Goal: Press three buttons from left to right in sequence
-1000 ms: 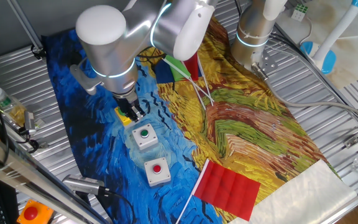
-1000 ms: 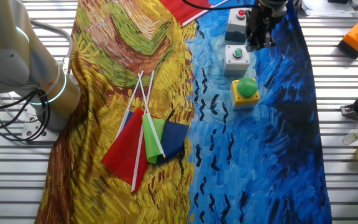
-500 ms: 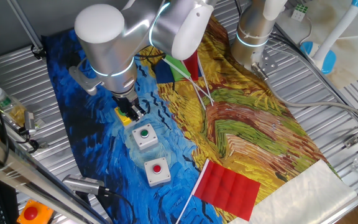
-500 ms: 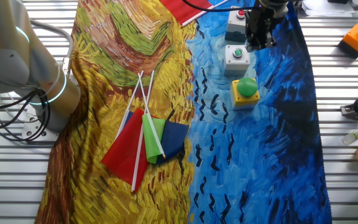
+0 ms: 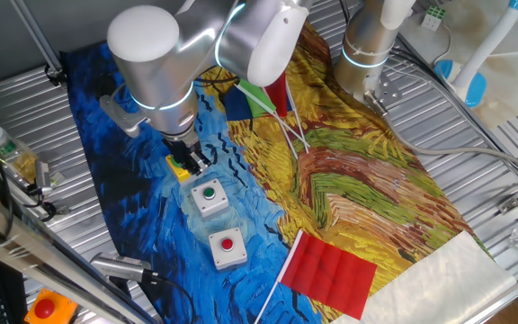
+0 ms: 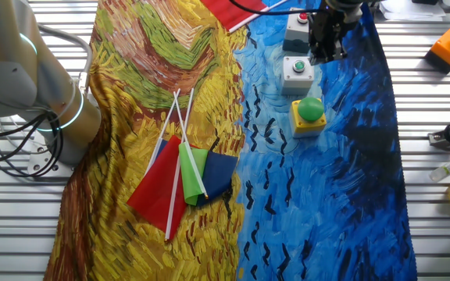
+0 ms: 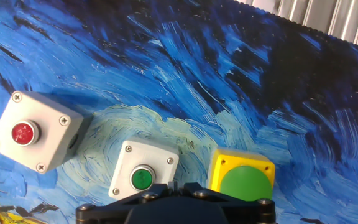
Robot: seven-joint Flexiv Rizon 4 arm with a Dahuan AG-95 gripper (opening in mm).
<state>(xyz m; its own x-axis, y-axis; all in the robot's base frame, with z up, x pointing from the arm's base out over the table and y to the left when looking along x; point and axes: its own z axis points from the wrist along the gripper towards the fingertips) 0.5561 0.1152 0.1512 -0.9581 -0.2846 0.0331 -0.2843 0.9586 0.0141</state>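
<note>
- The gripper (image 6: pixel 326 47) hangs above the cloth; whether its fingers are apart I cannot tell.
- Under it sit the yellow box (image 7: pixel 241 177) and green-button grey box (image 7: pixel 144 170).
- The red-button grey box (image 7: pixel 36 132) lies further, open blue cloth (image 7: pixel 241 81) beyond.

On the painted cloth (image 6: pixel 342 179) that covers the table's middle, three button boxes stand in a row, near one another but apart. The dome-button box (image 6: pixel 308 115) is at one end, the small-button box (image 6: pixel 297 69) in the middle, the third box (image 6: pixel 296 23) nearest the table's edge. The gripper (image 6: pixel 324 48) hangs above, just beside the middle box. A bundle of flags (image 6: pixel 184 173) lies well apart, toward the cloth's other side.
</note>
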